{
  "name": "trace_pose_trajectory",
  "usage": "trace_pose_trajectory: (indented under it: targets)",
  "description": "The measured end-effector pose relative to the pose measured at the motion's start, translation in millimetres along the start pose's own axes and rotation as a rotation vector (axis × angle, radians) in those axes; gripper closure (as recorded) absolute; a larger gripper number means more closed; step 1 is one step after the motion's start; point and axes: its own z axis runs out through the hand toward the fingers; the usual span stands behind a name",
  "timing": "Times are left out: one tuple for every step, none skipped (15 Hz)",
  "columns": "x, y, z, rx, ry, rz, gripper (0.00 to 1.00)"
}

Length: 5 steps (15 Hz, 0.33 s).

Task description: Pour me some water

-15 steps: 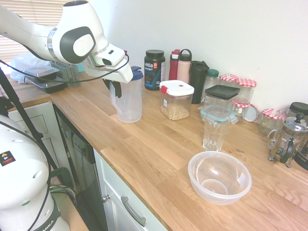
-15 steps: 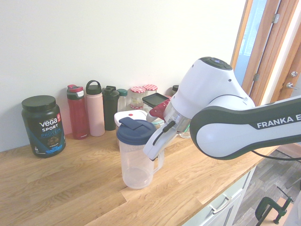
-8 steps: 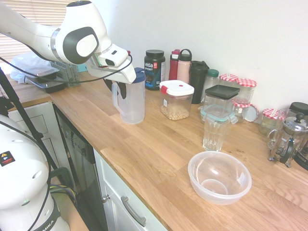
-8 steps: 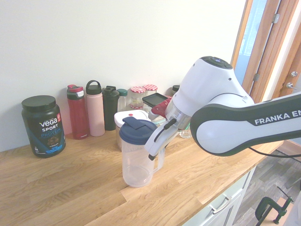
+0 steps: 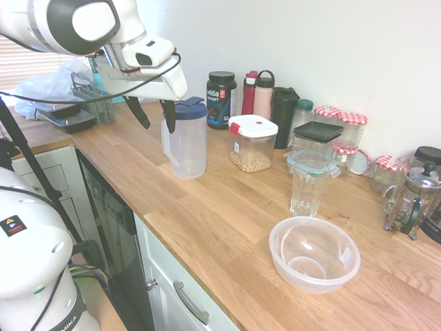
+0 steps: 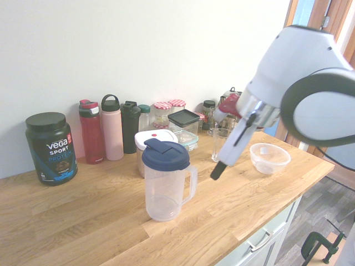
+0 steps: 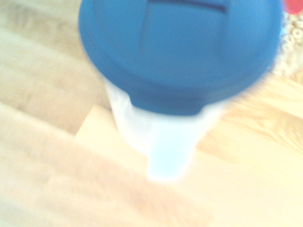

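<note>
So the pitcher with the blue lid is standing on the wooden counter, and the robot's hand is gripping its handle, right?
Not quite: the hand isn't gripping the handle. The first exterior view shows its two fingers spread apart, off the handle. The pitcher with the blue lid is indeed standing on the wooden counter.

Readable stuff on the tub and the arm
So the black tub (image 6: 51, 148) says "Vega Sport Protein" on its label. Right of that tub in the first exterior view, the pale-lidded food box has nothing I can make out, while far left of it the robot's base (image 5: 34, 255) has a yellow warning triangle (image 5: 9, 222) and letters ending "MIKA".
</note>
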Motion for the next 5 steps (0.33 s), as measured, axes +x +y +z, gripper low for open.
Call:
trace_pose_trajectory:
  targets:
    - [6,14,-4,-0.010,0.004,0.025,0.00]
    - [18,29,-2,-0.026,0.002,0.057,0.00]
    - [32,44,6,-0.044,-0.006,0.091,0.00]
    - [45,56,18,-0.061,-0.017,0.121,0.00]
    - [56,63,31,-0.077,-0.030,0.145,0.00]
